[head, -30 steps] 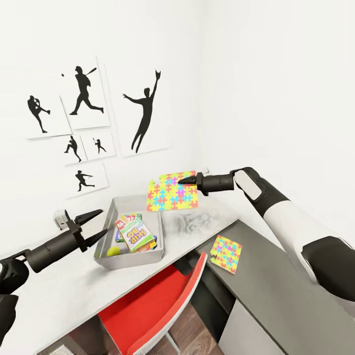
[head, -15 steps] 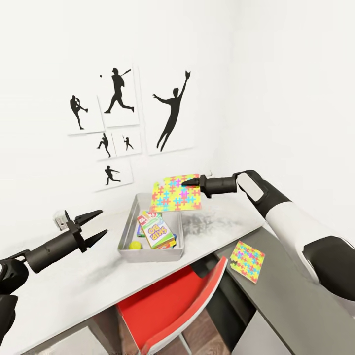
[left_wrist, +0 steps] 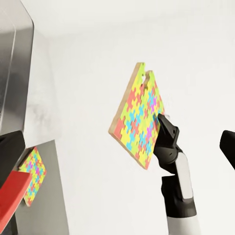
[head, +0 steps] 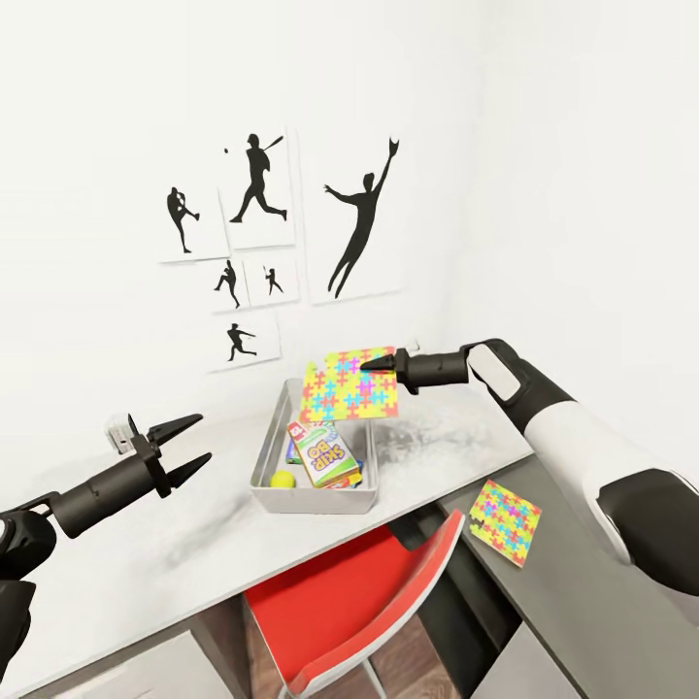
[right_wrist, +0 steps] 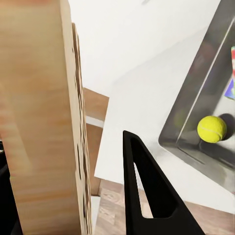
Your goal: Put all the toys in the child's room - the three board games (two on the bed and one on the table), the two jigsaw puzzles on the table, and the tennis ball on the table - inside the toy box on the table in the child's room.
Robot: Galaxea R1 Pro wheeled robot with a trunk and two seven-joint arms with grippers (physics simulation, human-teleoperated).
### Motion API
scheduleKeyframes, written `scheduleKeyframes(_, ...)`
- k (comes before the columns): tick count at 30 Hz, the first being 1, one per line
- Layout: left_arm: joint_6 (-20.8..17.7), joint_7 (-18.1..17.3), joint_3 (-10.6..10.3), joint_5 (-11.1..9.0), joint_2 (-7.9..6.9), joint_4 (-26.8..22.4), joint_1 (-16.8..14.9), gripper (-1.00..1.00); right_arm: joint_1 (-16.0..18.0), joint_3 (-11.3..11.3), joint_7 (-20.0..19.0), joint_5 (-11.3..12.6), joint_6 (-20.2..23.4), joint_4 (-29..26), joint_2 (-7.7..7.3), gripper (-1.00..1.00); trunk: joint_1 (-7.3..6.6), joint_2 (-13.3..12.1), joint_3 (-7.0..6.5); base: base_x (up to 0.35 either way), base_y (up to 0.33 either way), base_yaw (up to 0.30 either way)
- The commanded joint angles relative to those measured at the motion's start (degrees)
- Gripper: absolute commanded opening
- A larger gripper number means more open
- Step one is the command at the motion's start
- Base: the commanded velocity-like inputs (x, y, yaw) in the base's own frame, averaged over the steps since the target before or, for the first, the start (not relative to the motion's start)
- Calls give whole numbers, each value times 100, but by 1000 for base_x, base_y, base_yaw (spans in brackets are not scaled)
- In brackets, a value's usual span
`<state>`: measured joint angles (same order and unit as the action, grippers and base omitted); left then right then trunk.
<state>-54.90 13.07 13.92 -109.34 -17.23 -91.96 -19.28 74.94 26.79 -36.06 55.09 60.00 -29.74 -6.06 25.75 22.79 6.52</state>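
Jigsaw puzzle (head: pixel 349 384), thin wood-backed square, clamped in right end effector (head: pixel 374 365).

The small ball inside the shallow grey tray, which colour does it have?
Yellow-green. The small ball shows best in the right wrist view, lying in the shallow grey tray.

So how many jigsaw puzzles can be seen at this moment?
2. One jigsaw puzzle is held in the air by the right tool, above the far end of the toy box. The other puzzle lies flat on the table's lower dark grey section.
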Motion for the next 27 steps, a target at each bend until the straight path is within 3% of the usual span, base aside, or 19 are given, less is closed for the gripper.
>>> scheduleKeyframes(1,-17,61,6,-57,0,-2,-3,100,6,27,-47,-23,0,2,-6,-100,4,13,13,0,0,20)
scheduleKeyframes(7,-14,63,11,-48,0,1,49,100,-6,23,-56,-25,0,10,-26,-100,4,13,13,0,0,10)
scheduleKeyframes(17,-6,69,14,-44,5,13,77,100,-18,53,-66,-20,0,15,-179,-100,4,13,12,0,0,2)
scheduleKeyframes(27,3,104,8,-32,12,51,81,100,-22,65,-67,-25,0,20,-207,-100,4,13,6,0,0,0)
